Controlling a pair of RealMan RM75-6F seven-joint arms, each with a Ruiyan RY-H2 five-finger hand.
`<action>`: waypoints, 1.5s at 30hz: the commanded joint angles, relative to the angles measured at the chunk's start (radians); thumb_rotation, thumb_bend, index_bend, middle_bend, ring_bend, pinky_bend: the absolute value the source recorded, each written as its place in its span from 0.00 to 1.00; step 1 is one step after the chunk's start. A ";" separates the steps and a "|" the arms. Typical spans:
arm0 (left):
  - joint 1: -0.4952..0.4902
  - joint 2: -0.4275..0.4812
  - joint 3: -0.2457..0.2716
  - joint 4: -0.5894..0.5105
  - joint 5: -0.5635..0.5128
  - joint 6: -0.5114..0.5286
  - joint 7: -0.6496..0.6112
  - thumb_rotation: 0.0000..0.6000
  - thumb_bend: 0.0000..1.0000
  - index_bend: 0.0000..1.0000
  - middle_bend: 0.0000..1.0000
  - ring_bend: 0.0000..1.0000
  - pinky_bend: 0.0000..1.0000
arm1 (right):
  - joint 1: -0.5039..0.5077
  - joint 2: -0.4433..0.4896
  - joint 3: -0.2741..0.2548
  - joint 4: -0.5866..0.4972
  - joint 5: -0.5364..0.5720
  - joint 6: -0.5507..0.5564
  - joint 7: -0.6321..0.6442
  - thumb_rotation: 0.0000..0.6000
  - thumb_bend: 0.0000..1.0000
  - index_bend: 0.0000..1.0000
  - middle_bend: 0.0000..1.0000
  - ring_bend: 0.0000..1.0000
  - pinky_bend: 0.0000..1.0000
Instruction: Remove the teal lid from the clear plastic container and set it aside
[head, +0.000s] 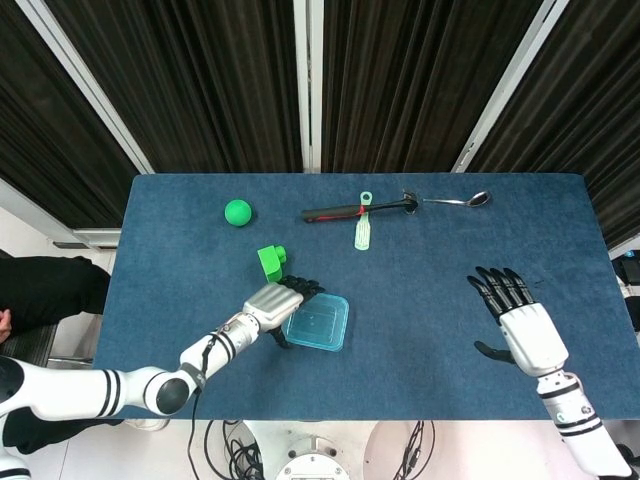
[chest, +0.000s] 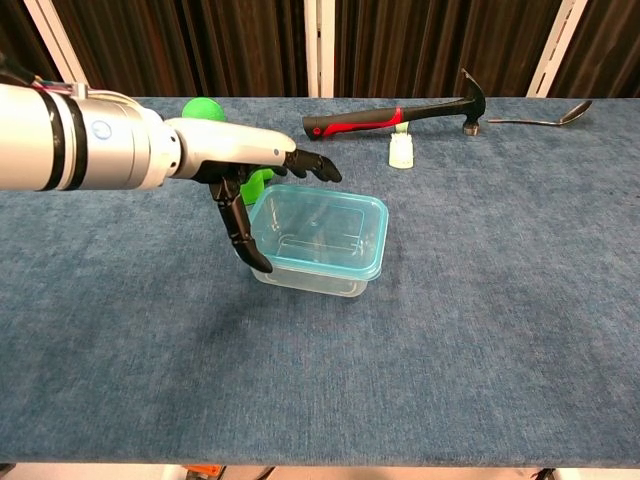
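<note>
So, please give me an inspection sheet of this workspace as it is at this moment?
Surface: blue table, carpet-like cover.
Job's things: clear plastic container, teal lid still on.
Clutter: green ball, green block, hammer, spoon, light green tool under the hammer.
Hands: left hand over the container's left edge, fingers spread; right hand open, apart.
Cables: some below the table's near edge.
Surroundings: dark curtains.
</note>
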 joint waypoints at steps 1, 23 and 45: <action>-0.010 -0.006 0.013 0.008 -0.006 0.005 -0.010 1.00 0.11 0.01 0.00 0.00 0.01 | 0.033 -0.029 -0.001 0.008 -0.020 -0.032 0.018 1.00 0.00 0.00 0.03 0.00 0.00; -0.050 -0.160 0.019 0.141 0.072 0.053 -0.105 1.00 0.11 0.19 0.22 0.14 0.22 | 0.265 -0.385 0.003 0.257 -0.088 -0.171 0.211 1.00 0.00 0.00 0.03 0.00 0.00; -0.104 -0.216 0.004 0.209 0.068 0.023 -0.136 1.00 0.11 0.17 0.21 0.14 0.21 | 0.262 -0.582 -0.078 0.565 -0.153 0.020 0.344 1.00 0.00 0.00 0.00 0.00 0.00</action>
